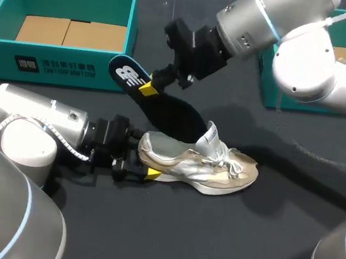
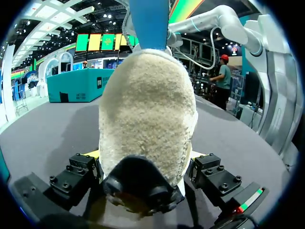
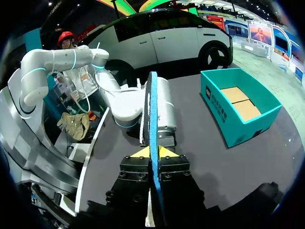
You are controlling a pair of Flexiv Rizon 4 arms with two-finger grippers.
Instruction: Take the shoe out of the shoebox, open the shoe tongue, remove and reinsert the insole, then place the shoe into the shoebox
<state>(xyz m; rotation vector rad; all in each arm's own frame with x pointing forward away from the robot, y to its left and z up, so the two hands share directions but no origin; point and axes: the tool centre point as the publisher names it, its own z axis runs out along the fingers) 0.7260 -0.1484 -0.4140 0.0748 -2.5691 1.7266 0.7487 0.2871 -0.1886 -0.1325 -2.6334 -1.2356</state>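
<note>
Clamping the heel of the shoe (image 1: 209,169) from both sides, the left gripper (image 1: 145,164) held it upright on the near table (image 1: 210,241), toe pointing right. Just beyond, the right gripper (image 1: 148,87) pinched the black insole (image 1: 166,108) near its heel end, with the front end tilted down into the shoe's opening. A teal shoebox (image 1: 54,66) stood far left.

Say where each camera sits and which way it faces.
Head: above and behind, looking down on the table; left arm and right arm show.
Left wrist: on the left arm, facing the shoe in the left gripper.
Right wrist: on the right arm, facing along the insole in the right gripper.
Shared: all three show the insole.
</note>
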